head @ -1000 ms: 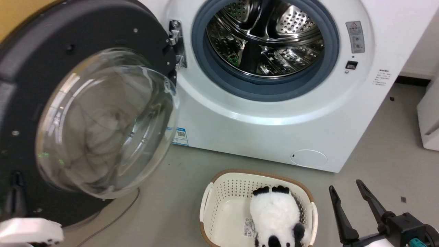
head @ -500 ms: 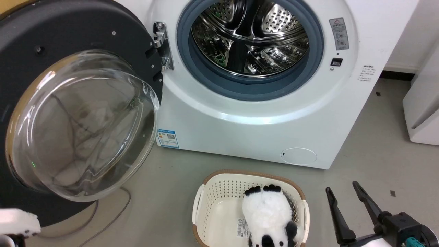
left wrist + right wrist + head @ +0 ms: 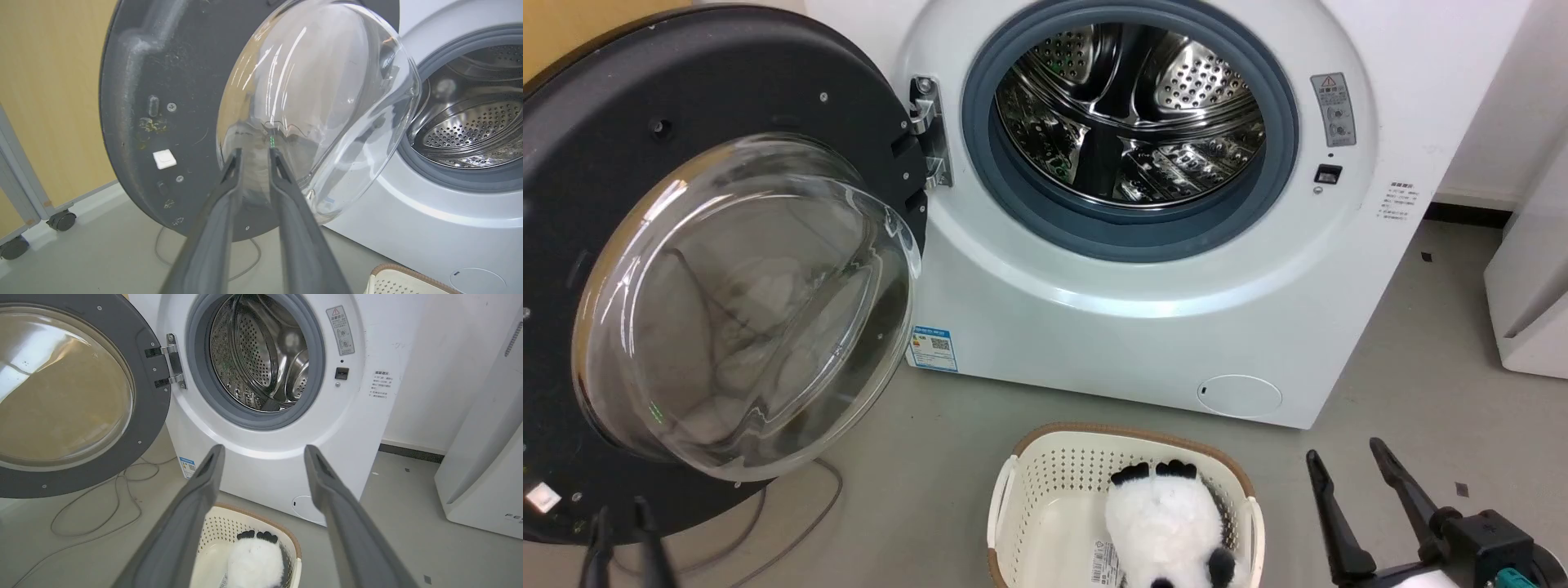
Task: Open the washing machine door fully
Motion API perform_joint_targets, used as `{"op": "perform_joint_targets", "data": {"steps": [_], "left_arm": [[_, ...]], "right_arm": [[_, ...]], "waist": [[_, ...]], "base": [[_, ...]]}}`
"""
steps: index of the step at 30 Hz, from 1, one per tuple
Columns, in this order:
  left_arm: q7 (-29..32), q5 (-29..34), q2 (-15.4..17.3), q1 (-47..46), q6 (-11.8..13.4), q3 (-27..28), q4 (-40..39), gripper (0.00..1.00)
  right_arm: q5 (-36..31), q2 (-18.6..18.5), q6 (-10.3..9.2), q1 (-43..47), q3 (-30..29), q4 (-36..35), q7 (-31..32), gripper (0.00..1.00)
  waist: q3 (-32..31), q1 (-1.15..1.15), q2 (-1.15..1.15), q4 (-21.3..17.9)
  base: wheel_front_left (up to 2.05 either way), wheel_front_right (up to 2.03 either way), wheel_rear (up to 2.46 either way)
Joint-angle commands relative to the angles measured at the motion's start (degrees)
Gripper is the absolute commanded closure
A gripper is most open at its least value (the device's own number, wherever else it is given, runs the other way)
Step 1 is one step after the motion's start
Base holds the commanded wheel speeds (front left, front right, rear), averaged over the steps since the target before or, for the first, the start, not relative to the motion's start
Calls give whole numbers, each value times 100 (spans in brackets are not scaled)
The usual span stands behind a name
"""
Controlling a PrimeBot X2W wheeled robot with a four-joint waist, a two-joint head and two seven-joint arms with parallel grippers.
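Note:
The washing machine door [image 3: 686,98], a black disc with a bulging clear glass bowl [image 3: 743,310], stands swung far out to the left on its hinge [image 3: 929,131], inner face toward me. The steel drum [image 3: 1127,114] lies exposed. My left gripper [image 3: 623,510] is low at the door's bottom rim. In the left wrist view this gripper [image 3: 255,151] points at the bowl [image 3: 318,102], narrowly open and holding nothing. My right gripper [image 3: 1343,451] hangs open at the lower right, well away from the door [image 3: 151,396]. Its fingers [image 3: 204,477] spread wide to the right of the basket.
A cream basket [image 3: 1005,498] holding a panda plush [image 3: 1160,523] sits on the floor before the washer [image 3: 1135,327]. A grey cable [image 3: 800,523] loops under the door. A white appliance [image 3: 1535,286] stands at right; castor wheels [image 3: 61,220] stand left of the door.
The head camera has shifted. The door has swung further from the washer front. The white left forearm left the bottom-left corner and the left fingers now show there. Right gripper unchanged.

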Motion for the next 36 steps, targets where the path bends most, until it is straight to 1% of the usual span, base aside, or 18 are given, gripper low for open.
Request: {"op": "perform_joint_targets", "data": {"steps": [1, 3, 10, 15, 20, 28, 36], "left_arm": [[-26, 45, -57, 107, 34, -45, -98, 0], [0, 94, -103, 215, 40, -143, -242, 0], [328, 322, -120, 326, -126, -714, -539, 0], [451, 513, -119, 202, -249, -1124, -585, 0], [520, 629, -169, 49, -343, -1477, -528, 0], [512, 783, -145, -74, -341, -1689, -394, 0], [470, 702, -153, -47, -319, -1697, -309, 0]], "right_arm": [[10, 19, 3, 41, -2, 19, -29, 0], [19, 19, 3, 43, 14, 35, -40, 0], [48, 19, 3, 98, -25, 74, -55, 0], [-23, 19, 3, 95, 20, 59, 8, 0], [-137, 19, 3, 96, 105, 6, 100, 0], [-156, 19, 3, 122, 119, -42, 165, 0], [-128, 19, 3, 73, 135, -49, 154, 0]], "waist": [[-16, 0, 0, 9], [-41, 0, 0, 7], [-127, 0, 0, -68], [-153, 0, 0, -301], [-133, 0, 0, -672], [-69, 0, 0, -1153], [-27, 0, 0, -1259]], "base": [[0, 0, 0], [0, 0, 0], [0, 0, 0], [0, 0, 0], [0, 0, 0], [0, 0, 0], [0, 0, 0]]}}
